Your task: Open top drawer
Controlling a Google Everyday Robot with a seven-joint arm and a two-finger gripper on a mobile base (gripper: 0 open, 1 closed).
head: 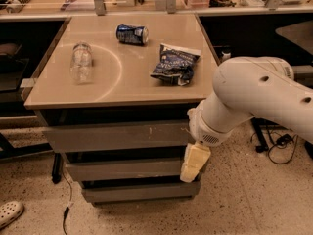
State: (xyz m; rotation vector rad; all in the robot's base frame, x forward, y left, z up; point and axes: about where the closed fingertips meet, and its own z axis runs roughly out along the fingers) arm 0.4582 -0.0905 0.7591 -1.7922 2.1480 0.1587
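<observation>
Top drawer (117, 137) closed, no handle. End effector (194, 163) below it, at middle drawer (124, 169) right end; fully open, nothing visibly held. Risk: hooks wrong drawer, slips off edge.

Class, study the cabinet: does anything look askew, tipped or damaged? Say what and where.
A clear bottle and a blue can lie tipped on the countertop, beside a crumpled snack bag. The top drawer has pale scuffs mid-front. The tool hangs beneath its right end.
</observation>
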